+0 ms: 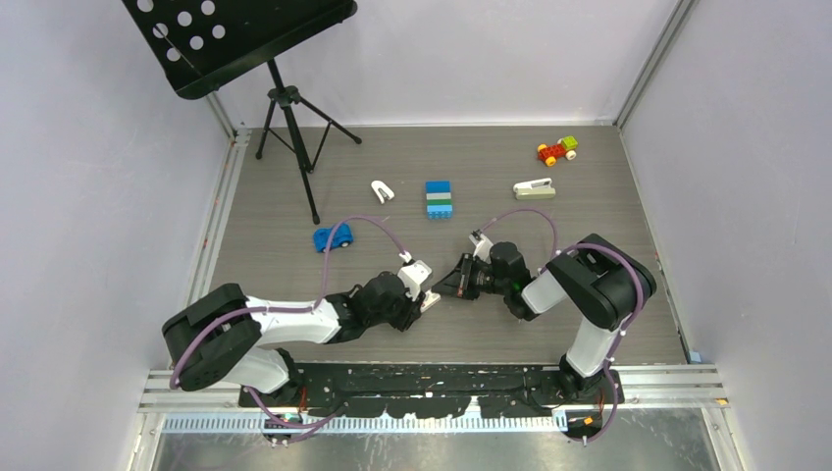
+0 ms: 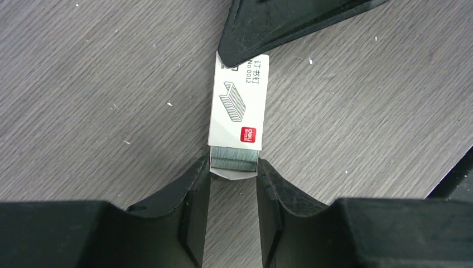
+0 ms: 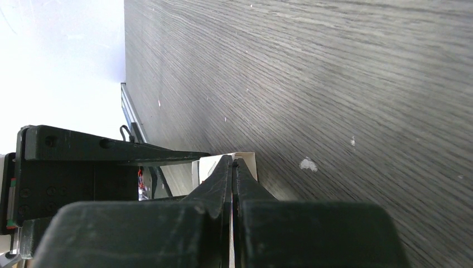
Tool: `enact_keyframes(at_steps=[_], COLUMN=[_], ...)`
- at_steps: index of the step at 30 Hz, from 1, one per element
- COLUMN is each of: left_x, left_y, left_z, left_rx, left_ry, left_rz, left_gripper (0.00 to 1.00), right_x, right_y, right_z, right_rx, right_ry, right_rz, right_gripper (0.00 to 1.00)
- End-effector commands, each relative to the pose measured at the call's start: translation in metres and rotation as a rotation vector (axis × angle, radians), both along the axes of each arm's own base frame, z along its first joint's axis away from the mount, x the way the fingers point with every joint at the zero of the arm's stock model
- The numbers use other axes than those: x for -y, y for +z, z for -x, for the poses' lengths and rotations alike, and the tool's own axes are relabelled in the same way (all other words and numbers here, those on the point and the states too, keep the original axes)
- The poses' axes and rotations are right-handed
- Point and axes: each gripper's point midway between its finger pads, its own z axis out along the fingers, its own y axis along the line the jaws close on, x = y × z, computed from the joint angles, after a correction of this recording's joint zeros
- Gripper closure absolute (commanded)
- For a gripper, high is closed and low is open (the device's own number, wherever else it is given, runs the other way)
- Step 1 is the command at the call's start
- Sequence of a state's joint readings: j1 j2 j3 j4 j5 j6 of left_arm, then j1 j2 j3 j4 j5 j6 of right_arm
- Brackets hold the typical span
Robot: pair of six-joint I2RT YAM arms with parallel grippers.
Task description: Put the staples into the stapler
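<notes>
A small white box [image 2: 239, 100] with a red mark lies on the table. Its near end is open and shows the silvery-grey staples [image 2: 234, 158] stacked inside. My left gripper [image 2: 234, 170] is shut on that near end, one finger against each side. My right gripper [image 3: 232, 159] comes from the opposite side, its black fingers [image 2: 251, 33] covering the box's far end. Its jaws are pressed together with a thin white sliver of the box [image 3: 245, 162] between them. Both grippers meet at the table's front middle [image 1: 435, 294]. The stapler [image 1: 534, 189] lies far back right, untouched.
A blue toy car [image 1: 332, 237] sits left of the grippers. Behind them lie a white clip piece [image 1: 382, 191] and a blue, green and white brick stack [image 1: 439, 199]. A red-yellow brick car [image 1: 556, 150] is far right, and a music stand's tripod [image 1: 285, 108] is back left.
</notes>
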State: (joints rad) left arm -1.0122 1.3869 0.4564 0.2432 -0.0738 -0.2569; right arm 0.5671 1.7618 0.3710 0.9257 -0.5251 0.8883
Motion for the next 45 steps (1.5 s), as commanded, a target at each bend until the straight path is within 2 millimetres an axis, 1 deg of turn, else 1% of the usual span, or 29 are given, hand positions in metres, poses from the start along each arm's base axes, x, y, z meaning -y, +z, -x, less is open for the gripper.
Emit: enact_keyframes(at_steps=[1, 8, 14, 24, 35, 37, 40, 43, 45], left_x=[-0.016, -0.021, -0.025, -0.028, -0.029, -0.029, -0.028, -0.026, -0.025], left_y=[-0.020, -0.024, -0.025, -0.027, -0.029, -0.028, -0.026, -0.022, -0.017], left_z=[0.024, 0.027, 0.027, 0.026, 0.026, 0.026, 0.026, 0.025, 0.023], left_rx=[-0.106, -0.123, -0.122, -0.116, -0.114, -0.115, -0.113, -0.108, -0.103], left_ry=[-0.009, 0.008, 0.013, 0.011, 0.008, 0.010, 0.010, 0.011, 0.015], left_rz=[-0.036, -0.044, -0.061, -0.092, -0.103, -0.101, -0.093, -0.082, -0.071], left_gripper=[0.73, 0.73, 0.71, 0.69, 0.67, 0.64, 0.56, 0.44, 0.36], right_x=[0.005, 0.011, 0.017, 0.032, 0.045, 0.047, 0.049, 0.052, 0.054], right_y=[0.007, 0.011, 0.014, 0.007, 0.008, 0.009, 0.009, 0.011, 0.014], right_z=[-0.012, -0.015, -0.016, -0.021, -0.026, -0.026, -0.026, -0.025, -0.025], right_rx=[0.066, 0.083, 0.099, 0.094, 0.089, 0.088, 0.081, 0.081, 0.084], right_ry=[-0.035, -0.060, -0.070, -0.102, -0.143, -0.150, -0.163, -0.177, -0.190], right_rz=[0.017, 0.033, 0.064, 0.086, 0.093, 0.097, 0.107, 0.109, 0.116], right_gripper=[1.00, 1.00, 1.00, 1.00, 0.99, 0.95, 0.88, 0.73, 0.66])
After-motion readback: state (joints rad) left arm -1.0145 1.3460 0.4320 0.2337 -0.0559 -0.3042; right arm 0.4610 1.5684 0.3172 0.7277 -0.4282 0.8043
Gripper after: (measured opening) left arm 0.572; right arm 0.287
